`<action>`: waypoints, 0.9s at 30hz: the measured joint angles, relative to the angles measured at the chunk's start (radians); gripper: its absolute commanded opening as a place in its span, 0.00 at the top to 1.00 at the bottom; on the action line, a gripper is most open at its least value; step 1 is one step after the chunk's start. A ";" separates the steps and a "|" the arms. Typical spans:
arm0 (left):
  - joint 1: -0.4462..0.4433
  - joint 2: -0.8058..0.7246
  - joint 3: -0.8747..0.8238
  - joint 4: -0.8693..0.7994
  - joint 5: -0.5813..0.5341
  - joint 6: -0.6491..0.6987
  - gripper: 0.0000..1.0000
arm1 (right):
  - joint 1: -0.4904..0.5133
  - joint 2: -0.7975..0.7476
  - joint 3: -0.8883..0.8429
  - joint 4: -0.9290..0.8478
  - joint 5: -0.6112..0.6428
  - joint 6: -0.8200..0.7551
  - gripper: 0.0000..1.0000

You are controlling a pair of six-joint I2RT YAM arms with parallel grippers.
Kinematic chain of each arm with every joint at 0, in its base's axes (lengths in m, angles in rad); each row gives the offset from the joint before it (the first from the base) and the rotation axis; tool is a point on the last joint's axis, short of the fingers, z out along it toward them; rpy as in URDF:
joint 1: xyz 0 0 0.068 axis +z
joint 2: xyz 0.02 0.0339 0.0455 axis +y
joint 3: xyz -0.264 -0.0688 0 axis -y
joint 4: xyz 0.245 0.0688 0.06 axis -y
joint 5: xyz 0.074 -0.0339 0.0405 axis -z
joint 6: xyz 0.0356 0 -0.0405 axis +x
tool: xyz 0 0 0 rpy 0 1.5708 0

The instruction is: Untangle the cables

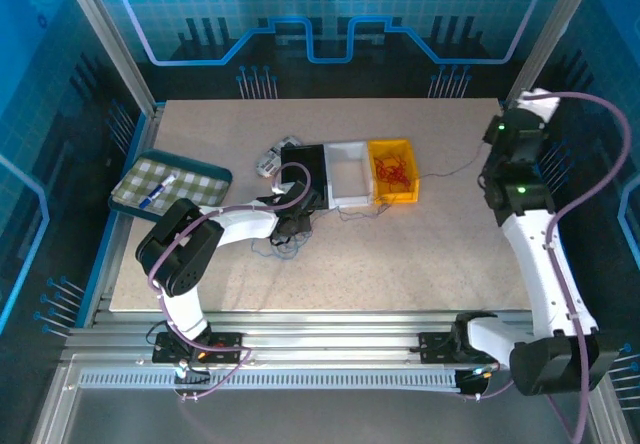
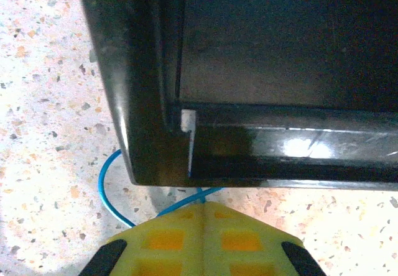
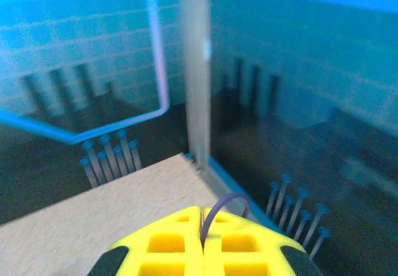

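Note:
My left gripper is low over the table at the near corner of the black bin, shut on a thin blue cable that loops off to the left. In the top view it sits at that bin's front, with loose blue and dark cables on the table just before it. Red cables lie in the yellow bin. My right gripper is raised near the table's back right corner, shut on a thin purplish-grey cable. A grey cable stretches from the yellow bin toward the right arm.
Black bin, white bin and the yellow bin stand in a row mid-table. A small grey-white object lies left of them. A tray with a checked cloth sits at the left edge. A corner post stands ahead of the right gripper.

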 measured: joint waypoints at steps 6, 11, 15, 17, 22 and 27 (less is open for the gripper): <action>0.002 0.001 0.004 -0.005 -0.005 -0.023 1.00 | -0.236 -0.036 0.036 -0.071 -0.061 0.068 1.00; 0.006 0.011 0.022 -0.028 -0.006 -0.040 1.00 | -0.430 -0.050 0.055 -0.150 -0.133 0.132 1.00; 0.009 0.018 0.037 -0.046 -0.008 -0.053 1.00 | -0.562 -0.063 0.058 -0.200 -0.139 0.183 1.00; 0.010 0.023 0.047 -0.060 -0.008 -0.057 1.00 | -0.568 -0.075 0.058 -0.214 -0.136 0.196 1.00; 0.012 0.033 0.066 -0.080 -0.010 -0.051 1.00 | -0.534 -0.124 0.021 -0.217 -0.144 0.233 1.00; 0.019 -0.005 -0.009 0.033 0.029 0.056 0.62 | -0.290 -0.182 -0.119 -0.219 -0.189 0.285 0.99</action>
